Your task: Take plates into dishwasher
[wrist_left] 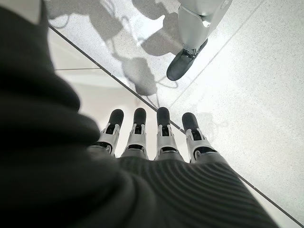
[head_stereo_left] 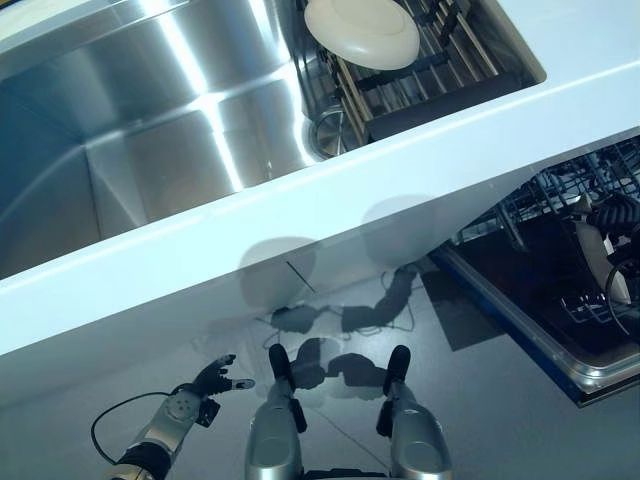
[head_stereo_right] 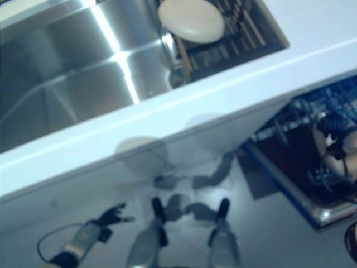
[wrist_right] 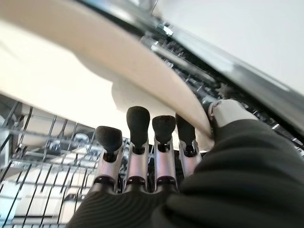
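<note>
A cream plate point(wrist_right: 71, 71) stands on edge low in the dishwasher's wire rack point(head_stereo_left: 550, 195). My right hand point(wrist_right: 164, 142) is shut on it, with the fingers along one face and the thumb on the rim. From the head, that hand point(head_stereo_left: 612, 215) and the plate point(head_stereo_left: 598, 262) show at the far right. A second cream plate point(head_stereo_left: 362, 32) lies on the dark drying rack in the sink. My left hand point(head_stereo_left: 212, 380) hangs open and holds nothing, low beside the cabinet front, its fingers point(wrist_left: 164, 133) straight over the floor.
The steel sink basin point(head_stereo_left: 150, 130) fills the upper left. A white counter edge point(head_stereo_left: 400, 170) runs across between the sink and the dishwasher. The dishwasher's open door point(head_stereo_left: 520, 310) juts out over the grey floor at the right.
</note>
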